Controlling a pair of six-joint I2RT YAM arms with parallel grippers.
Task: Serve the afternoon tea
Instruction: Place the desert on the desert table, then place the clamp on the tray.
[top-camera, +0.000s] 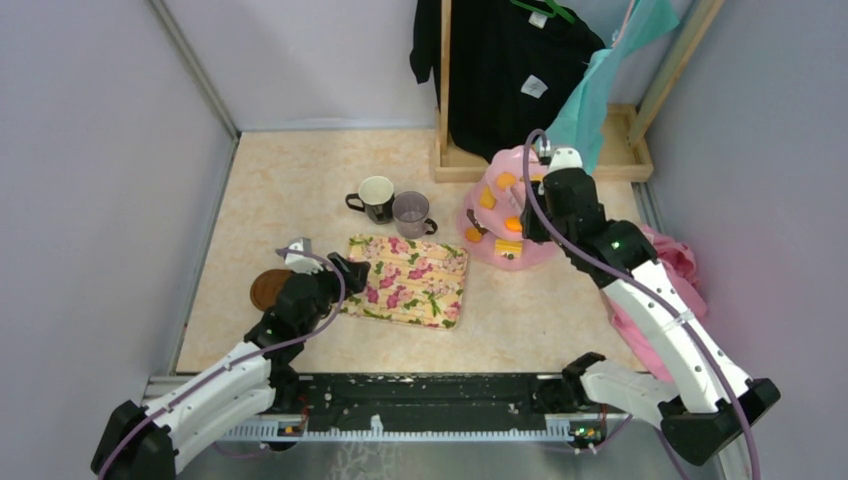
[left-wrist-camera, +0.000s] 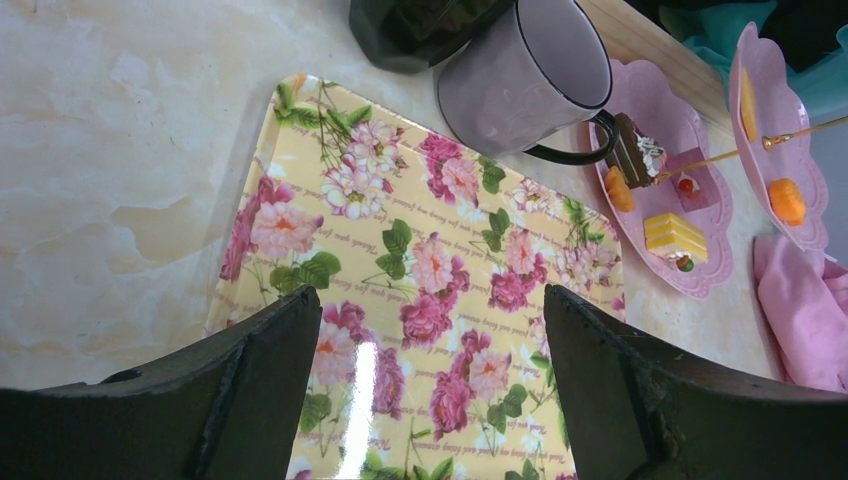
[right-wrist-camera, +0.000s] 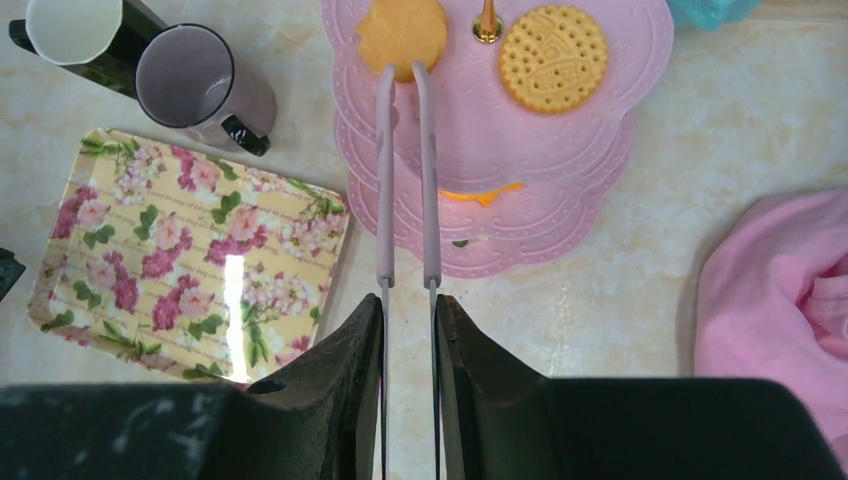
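Serving tongs (right-wrist-camera: 385, 180) at pink stand (right-wrist-camera: 480, 130)
Right hand (right-wrist-camera: 408, 305) clamped on tongs, tips at orange snack (right-wrist-camera: 403, 35); left hand (left-wrist-camera: 430, 300) apart.

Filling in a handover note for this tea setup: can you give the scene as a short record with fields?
tray: flower-patterned tray, mid-table
stand: pink three-tier stand, right of the tray, snacks on its tiers
mugs: black mug and smoky mug side by side behind the tray
coaster: brown coaster left of the tray
left gripper: open, above the tray
right gripper: shut on tongs, tips at orange cookie on top tier
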